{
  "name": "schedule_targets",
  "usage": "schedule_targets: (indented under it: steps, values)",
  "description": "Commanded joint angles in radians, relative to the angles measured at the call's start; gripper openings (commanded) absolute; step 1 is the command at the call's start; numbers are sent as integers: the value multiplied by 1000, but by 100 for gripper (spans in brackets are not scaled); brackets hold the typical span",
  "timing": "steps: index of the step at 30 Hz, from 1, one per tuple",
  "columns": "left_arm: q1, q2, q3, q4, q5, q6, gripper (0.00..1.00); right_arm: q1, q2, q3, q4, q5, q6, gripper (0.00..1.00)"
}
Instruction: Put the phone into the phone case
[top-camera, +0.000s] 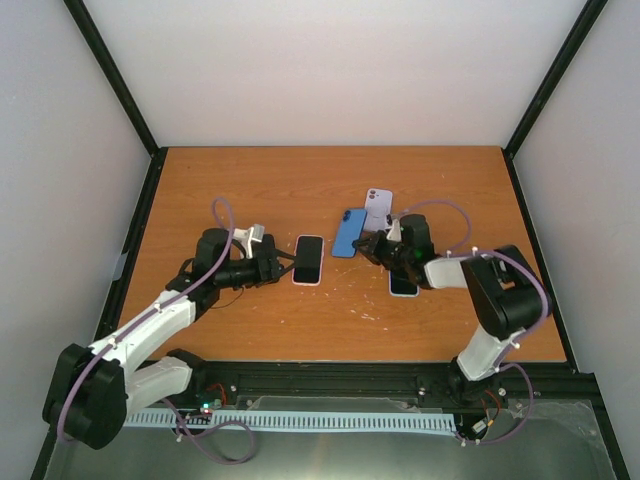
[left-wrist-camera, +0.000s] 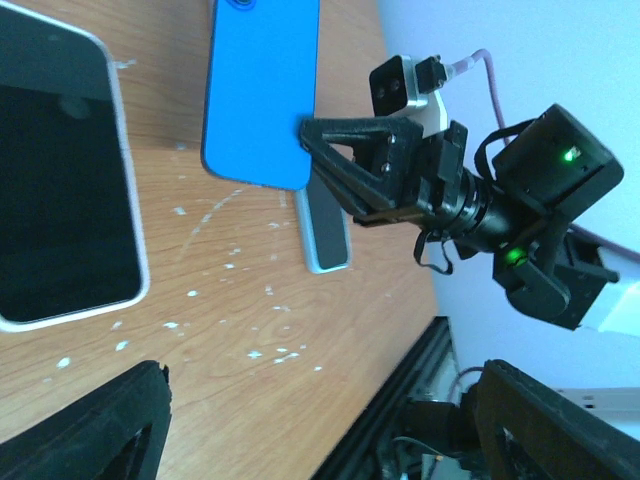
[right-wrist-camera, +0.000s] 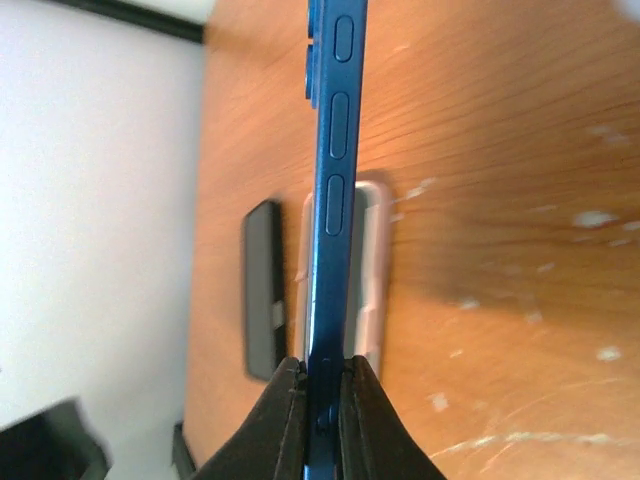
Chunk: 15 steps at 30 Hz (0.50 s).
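Note:
The blue phone (top-camera: 349, 232) hangs tilted just above the table, and my right gripper (top-camera: 372, 245) is shut on its lower end. The right wrist view shows it edge-on, side buttons up, with the black fingertips (right-wrist-camera: 285, 400) pinching it at my right gripper (right-wrist-camera: 323, 372). From the left wrist its blue back (left-wrist-camera: 262, 90) faces me. The white-rimmed phone, dark screen up, lies flat just left of the blue phone and shows large (left-wrist-camera: 60, 180) in the left wrist view. My left gripper (top-camera: 283, 263) stands open beside the white-rimmed phone's left edge, holding nothing (left-wrist-camera: 320, 378).
A lilac phone-shaped item (top-camera: 378, 208) with camera holes lies behind the blue phone. A light-blue-rimmed phone (top-camera: 403, 285) lies under my right wrist, also seen from the left (left-wrist-camera: 328, 238). The table's black front rail (left-wrist-camera: 400, 400) is close.

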Motion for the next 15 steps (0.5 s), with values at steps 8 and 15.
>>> schedule_targets:
  steps: [8, 15]
  values:
    - [18, 0, 7, 300, 206, -134, 64, 151, -432, -74, 116, -184, 53, 3]
    - [18, -61, -14, 401, 271, -160, 64, 219, -509, -83, 179, -189, 130, 3]
